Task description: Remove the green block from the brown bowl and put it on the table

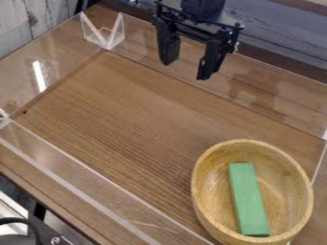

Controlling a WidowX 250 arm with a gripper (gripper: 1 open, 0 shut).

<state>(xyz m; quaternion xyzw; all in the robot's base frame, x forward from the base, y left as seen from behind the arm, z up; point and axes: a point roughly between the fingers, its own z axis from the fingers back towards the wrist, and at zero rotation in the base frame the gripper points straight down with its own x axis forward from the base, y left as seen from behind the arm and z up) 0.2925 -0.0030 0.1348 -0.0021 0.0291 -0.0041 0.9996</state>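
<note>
- Well apart from our open, empty tool [188, 71], the green block [248, 200] lies in the brown bowl [208, 195]!
- We'd guess light, stiff; pinch its long sides midway.

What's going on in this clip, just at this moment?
A single robot arm reaches in over the table from the far side, its gripper open with nothing between the fingers. The green block lies inside the brown bowl, in the near right part of the view. The gripper is well away from both, so the block has yet to be taken out and put on the table.
</note>
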